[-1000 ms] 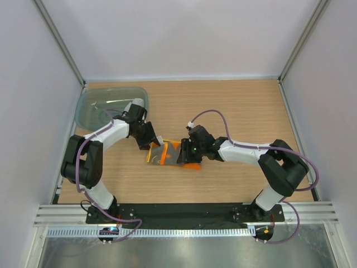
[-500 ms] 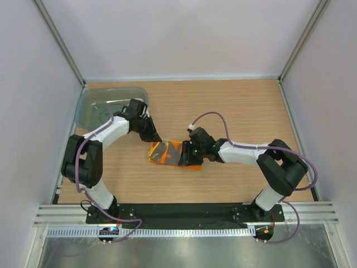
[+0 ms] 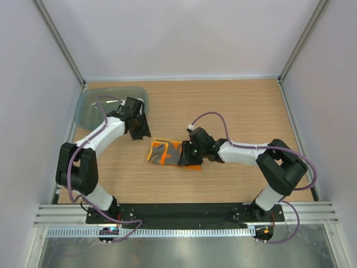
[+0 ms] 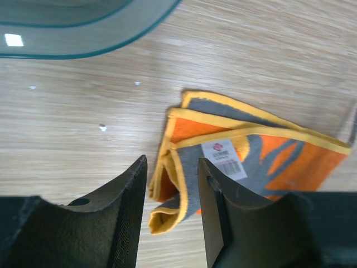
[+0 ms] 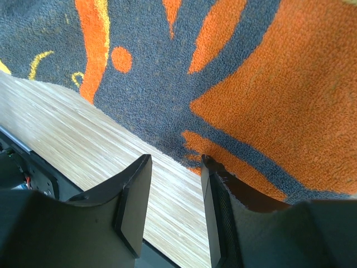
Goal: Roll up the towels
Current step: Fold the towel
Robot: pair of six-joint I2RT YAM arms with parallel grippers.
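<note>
Top external: a bright orange terry towel with a grey patterned face [image 3: 165, 152] lies near the middle of the pale wooden table [image 3: 234, 106], loosely folded and not yet a roll. Only this one towel shows. The left gripper [image 3: 137, 128] hangs up-left of it, apart from the cloth and close beside the translucent teal plastic tub [image 3: 97, 109]. The right gripper [image 3: 187, 153] sits at the towel's right end. Risk: a swing of the left arm clips the tub wall and shifts it.

Left wrist: the left gripper [image 4: 173, 164] is released, jaws apart, nothing between them. The towel's [image 4: 251, 151] layered left corner lies below the gap, its yellow-bound edges splayed and a white printed label [image 4: 223, 158] facing up. Risk: a pinch here takes only the top layer, the fold peels open, and the roll starts crooked.

Right wrist: the right gripper [image 5: 174, 162] has its jaws apart with bare wood between them, and one fingertip meets the towel's [image 5: 251, 84] edge. It is not clenched on cloth; whether that tip pins it I cannot tell. Risk: if the cloth is unpinned, a pull from the left end slides the whole towel instead of curling it. If the finger drags, the edge bunches and the roll comes out loose.
</note>
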